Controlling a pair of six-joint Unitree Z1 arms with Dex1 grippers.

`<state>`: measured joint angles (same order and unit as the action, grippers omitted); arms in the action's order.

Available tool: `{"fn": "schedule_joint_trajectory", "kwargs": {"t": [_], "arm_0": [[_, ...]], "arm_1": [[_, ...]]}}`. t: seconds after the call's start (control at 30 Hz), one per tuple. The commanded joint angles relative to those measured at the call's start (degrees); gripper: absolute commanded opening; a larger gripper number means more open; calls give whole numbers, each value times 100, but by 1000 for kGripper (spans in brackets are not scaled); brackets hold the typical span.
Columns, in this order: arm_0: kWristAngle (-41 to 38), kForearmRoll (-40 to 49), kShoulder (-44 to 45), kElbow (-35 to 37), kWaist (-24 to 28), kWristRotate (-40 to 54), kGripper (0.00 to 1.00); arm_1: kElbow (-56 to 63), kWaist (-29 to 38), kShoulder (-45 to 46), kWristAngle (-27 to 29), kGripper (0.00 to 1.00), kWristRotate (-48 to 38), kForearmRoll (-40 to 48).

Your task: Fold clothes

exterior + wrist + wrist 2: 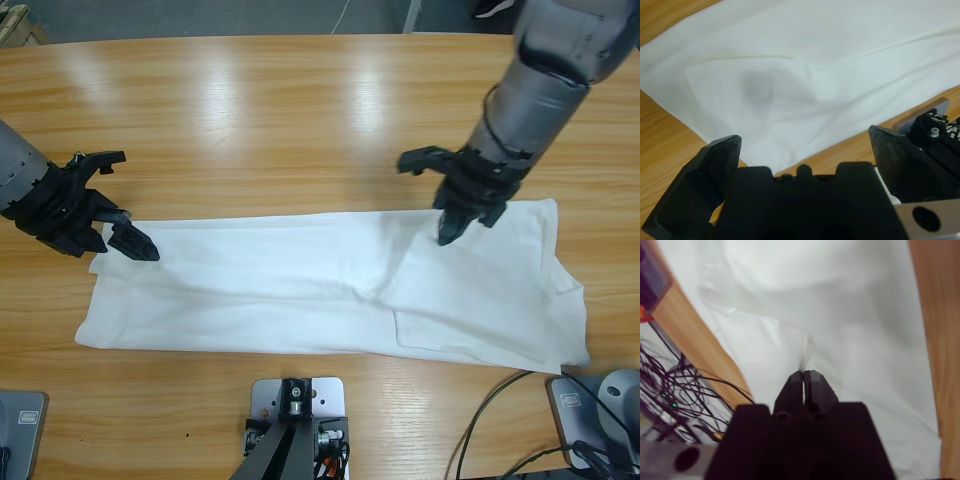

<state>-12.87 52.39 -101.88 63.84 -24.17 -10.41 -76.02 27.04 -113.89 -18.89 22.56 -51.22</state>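
Item: shirt (330, 290), white, one piece. Lies flat as a long band across the near half of the table (300, 120), long edges running side to side. Near long edge is close to the table's front edge. Left end is a slanted edge. Right end is layered, with a second ply showing as a rectangular outline and one corner jutting past the near edge. Creases fan out from the upper right area.

Item: left gripper (135, 205). Enters from the left edge of the high view, at the shirt's upper left corner. Jaws wide apart with nothing between them; one tip is over the cloth edge, the other over bare wood.

Item: right gripper (445, 235). Comes down from the upper right. In the right wrist view its jaws are closed together, holding nothing, above the shirt.

Open room: a broad strip of bare wood behind the shirt, full table width. Narrow wood margins lie at both ends and in front.

Item: cables (490, 420), dark, off the near right corner.
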Motion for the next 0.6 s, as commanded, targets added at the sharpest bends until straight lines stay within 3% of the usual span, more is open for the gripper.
{"fn": "schedule_joint_trajectory", "kwargs": {"t": [0.03, 0.2, 0.6], "arm_0": [[-110, 70, -289, -89, -54, 74, 1000], [-117, 70, -269, -124, -56, 74, 1000], [-119, 70, -236, -135, -56, 74, 1000]], "arm_1": [[-278, 460, -386, 376, 0, 318, -83], [-338, 425, -731, 504, 0, 451, -94], [-345, 895, -698, 44, 0, 933, 121]]}}
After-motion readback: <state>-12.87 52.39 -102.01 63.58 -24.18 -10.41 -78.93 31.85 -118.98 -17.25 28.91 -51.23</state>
